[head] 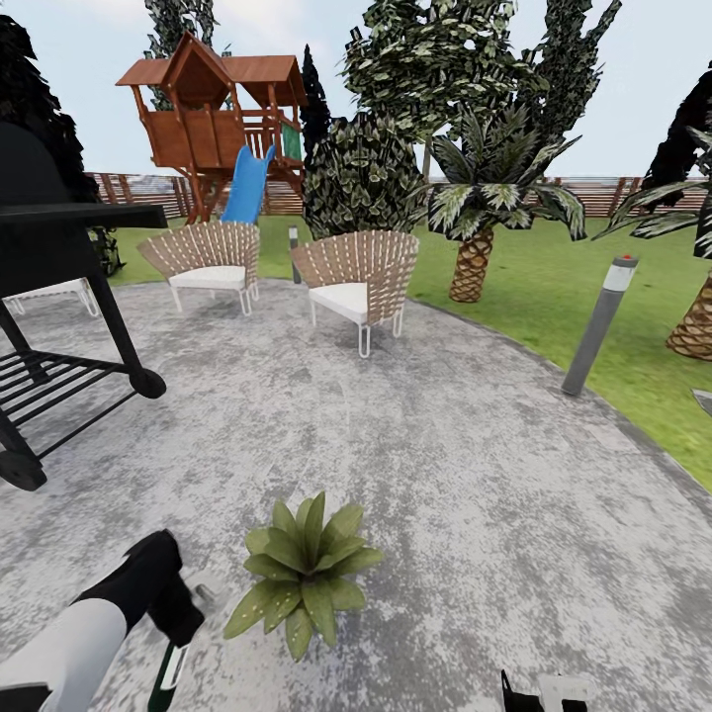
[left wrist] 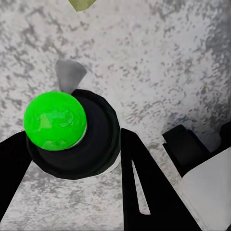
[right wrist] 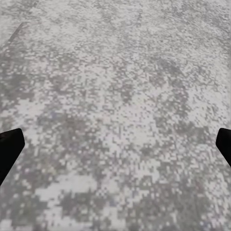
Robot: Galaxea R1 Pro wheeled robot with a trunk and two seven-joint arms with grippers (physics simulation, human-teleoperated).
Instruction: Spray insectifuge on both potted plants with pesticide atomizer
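On the grey patio (head: 445, 475), one potted plant (head: 305, 572) is seen; just beside it, the pesticide atomizer (head: 168, 674) is pinched by the left gripper (head: 176, 625). The right gripper's (right wrist: 115, 147) fingers are spread apart.

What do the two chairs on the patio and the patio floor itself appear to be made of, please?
The chairs look like tan woven wicker, given the ribbed slatted backs, with white seat cushions and thin pale legs, possibly metal. The patio looks like mottled grey stone or concrete, matte and speckled.
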